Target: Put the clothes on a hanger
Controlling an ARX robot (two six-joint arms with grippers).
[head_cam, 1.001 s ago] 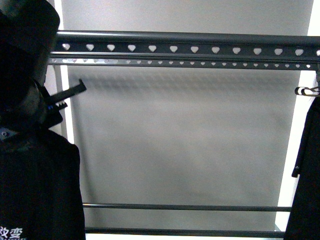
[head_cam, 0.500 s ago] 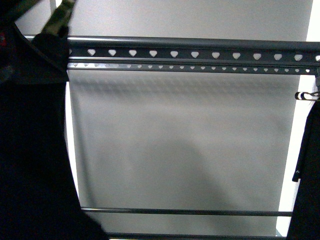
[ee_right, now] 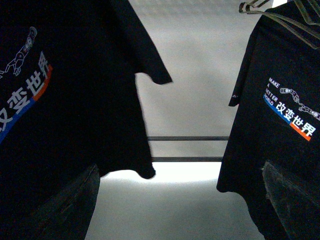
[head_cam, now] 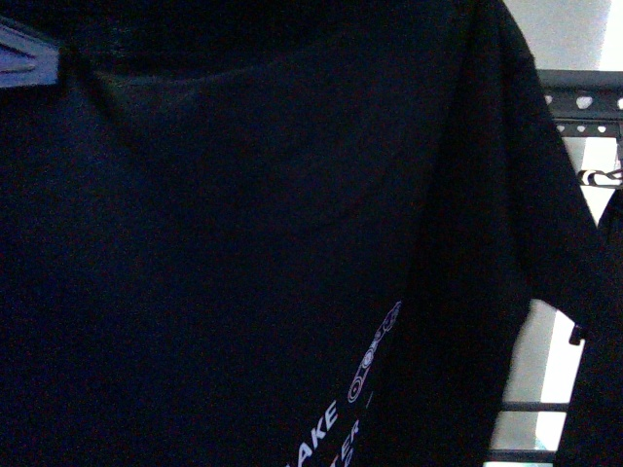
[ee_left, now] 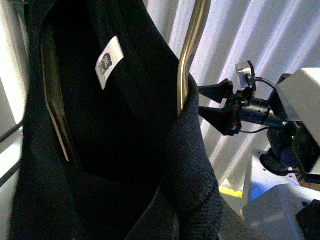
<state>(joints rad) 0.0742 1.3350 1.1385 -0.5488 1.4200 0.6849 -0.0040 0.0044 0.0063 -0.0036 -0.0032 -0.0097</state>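
The clothes (head_cam: pixel 224 243), a black T-shirt with white print, hang close to the front camera and fill most of that view. My left gripper is shut on the clothes at the ribbed collar (ee_left: pixel 192 165), and the cloth hides its fingers. A white label (ee_left: pixel 109 61) shows inside the neck. Only the right end of the hanger (head_cam: pixel 584 97), the rack's rail with heart holes, shows past the shirt. My right gripper (ee_right: pixel 180 210) is open, low between this shirt (ee_right: pixel 60 100) and another one, holding nothing. It also shows in the left wrist view as the right gripper (ee_left: pixel 210 102).
A second black printed shirt (ee_right: pixel 285 125) hangs at the rack's right end on a thin clothes hanger (ee_right: pixel 280 15). The rack's lower bars (ee_right: pixel 187 138) run behind the gap. A curved metal bar (ee_left: pixel 187 55) rises from the held shirt's collar. Grey wall lies behind.
The T-shirt has swung from the left edge across the front camera to the right. It now covers the rail that was in plain view.
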